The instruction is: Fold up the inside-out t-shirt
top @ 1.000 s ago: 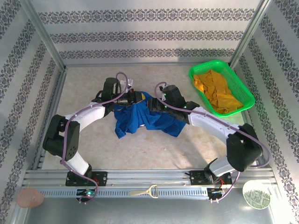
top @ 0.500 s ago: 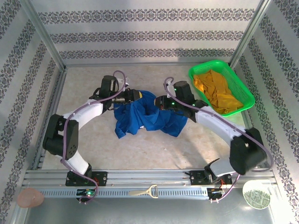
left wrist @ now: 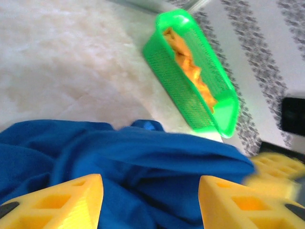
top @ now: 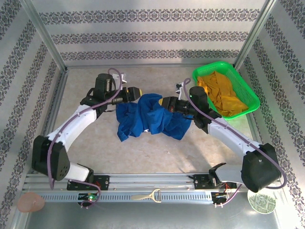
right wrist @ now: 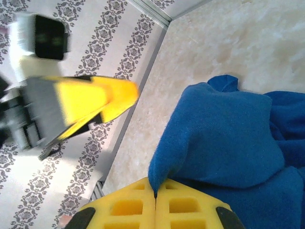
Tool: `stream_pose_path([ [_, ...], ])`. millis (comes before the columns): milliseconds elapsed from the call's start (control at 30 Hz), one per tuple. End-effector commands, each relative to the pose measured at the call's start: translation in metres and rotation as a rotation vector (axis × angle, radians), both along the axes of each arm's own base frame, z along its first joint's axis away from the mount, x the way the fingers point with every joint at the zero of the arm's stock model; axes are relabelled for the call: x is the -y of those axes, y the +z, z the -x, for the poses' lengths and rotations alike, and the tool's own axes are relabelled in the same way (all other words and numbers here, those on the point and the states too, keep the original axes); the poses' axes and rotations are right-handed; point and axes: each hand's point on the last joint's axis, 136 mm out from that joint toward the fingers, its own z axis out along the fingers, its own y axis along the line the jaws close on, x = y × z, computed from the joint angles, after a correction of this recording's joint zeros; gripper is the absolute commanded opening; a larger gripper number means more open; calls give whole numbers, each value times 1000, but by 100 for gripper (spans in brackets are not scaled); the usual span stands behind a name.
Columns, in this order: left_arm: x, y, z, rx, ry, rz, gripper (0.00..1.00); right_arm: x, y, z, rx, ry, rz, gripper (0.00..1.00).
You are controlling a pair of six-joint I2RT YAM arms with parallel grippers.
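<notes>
The inside-out t-shirt (top: 150, 119) lies crumpled in a royal-blue heap at the middle of the table, with no print showing. My right gripper (top: 167, 102) is at the heap's upper right and is shut on a raised fold of the blue cloth (right wrist: 214, 138), pinched between its yellow fingertips (right wrist: 155, 191). My left gripper (top: 137, 92) hovers at the heap's upper left edge. Its yellow fingers (left wrist: 62, 200) stand well apart, the blue cloth (left wrist: 143, 157) lies just beyond them, and nothing is gripped.
A green mesh basket (top: 248, 93) holding a mustard-yellow garment (top: 221, 90) stands at the back right, close to my right arm. Patterned walls with metal posts close in the table on three sides. An aluminium rail (top: 152, 183) runs along the near edge.
My left gripper has opened, let go of the shirt and drawn back to the upper left. My right gripper has shut on a fold and risen with it.
</notes>
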Motion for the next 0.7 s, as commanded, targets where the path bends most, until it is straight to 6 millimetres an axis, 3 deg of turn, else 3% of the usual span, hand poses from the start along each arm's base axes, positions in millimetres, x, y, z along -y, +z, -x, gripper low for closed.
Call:
stream_pose_path([
  [0,11,-33,19,-36,-19,-135,59,-3,16,0,41,17,-55,0],
  [167,31,-58,19,-80,-39,-242,62,-1,15,1,35,10,-55,0],
  [333,43,-80,5,-117,-46,-326,64,-1,15,2,35,7,-55,0],
  [500,57,-88,-9,-113,-72,-340,68,-5,15,3,37,19,-55,0],
  [667,90,-96,-8,-125,-199,-276,71,-10,19,0,45,26,-64,0],
])
